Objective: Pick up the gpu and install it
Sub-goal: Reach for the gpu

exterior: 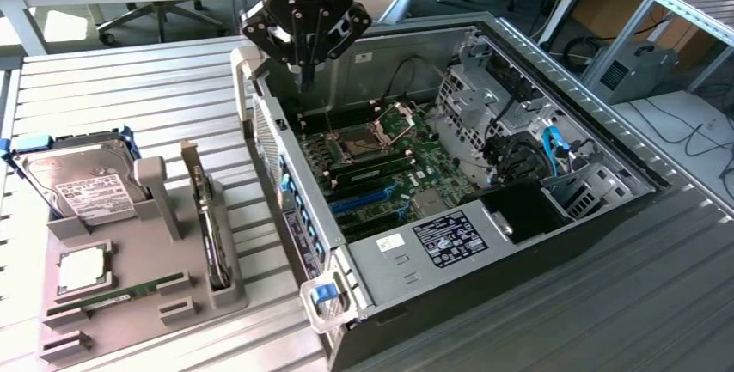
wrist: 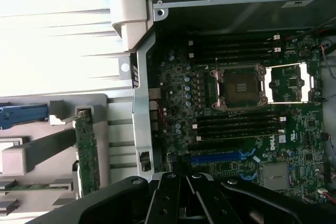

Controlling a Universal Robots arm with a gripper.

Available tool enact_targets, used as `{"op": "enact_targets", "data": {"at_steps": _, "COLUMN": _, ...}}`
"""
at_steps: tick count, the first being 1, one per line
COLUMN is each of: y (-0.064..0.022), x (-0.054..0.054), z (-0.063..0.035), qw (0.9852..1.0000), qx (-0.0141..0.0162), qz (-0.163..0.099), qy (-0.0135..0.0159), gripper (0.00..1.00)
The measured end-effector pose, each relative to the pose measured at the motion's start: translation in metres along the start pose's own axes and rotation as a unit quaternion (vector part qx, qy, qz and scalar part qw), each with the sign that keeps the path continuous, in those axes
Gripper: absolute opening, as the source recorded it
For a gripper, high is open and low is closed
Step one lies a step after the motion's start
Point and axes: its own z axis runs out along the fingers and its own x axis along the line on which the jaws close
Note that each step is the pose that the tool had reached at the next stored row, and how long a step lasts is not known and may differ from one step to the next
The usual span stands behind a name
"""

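Step in hand: approach to the pick; nothing lifted yet.

Gripper [exterior: 308, 78] hangs at upper centre of the exterior view, over the rear wall of the open grey-metal computer case [exterior: 596, 185]. Its black fingers [wrist: 169, 195] are pressed together and pinch nothing.

The gpu [exterior: 208, 217], a thin dark flat expansion card, sits at left of the exterior view, well apart from the gripper. It stands on edge in a slot of the grey moulded holder [exterior: 161, 256] on the ribbed grey tabletop [exterior: 137, 80], just beside the silver white-labelled hard drive [exterior: 81, 187].

Orientation: the long axis runs from mid-left of the frame down toward lower left, roughly parallel to the case's near wall. Broad faces turn to frame left and right, and the narrow top edge is up. In the wrist view the gpu [wrist: 86, 150] shows a greenish component face.

Judgement: a grasp calls for the fingers spread, turned across the card's thickness and brought down over its top edge, then a straight lift out of the slot. The blue expansion slots [exterior: 367, 204] on the board stand empty.
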Motion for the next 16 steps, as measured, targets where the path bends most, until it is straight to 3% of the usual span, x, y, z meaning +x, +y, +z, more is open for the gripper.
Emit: {"op": "enact_targets", "data": {"at_steps": 16, "y": -0.0004, "x": 0.0058, "z": -0.0001, "qw": 1.0, "qx": 0.0, "qz": 0.0, "qy": 0.0, "gripper": 0.11}}
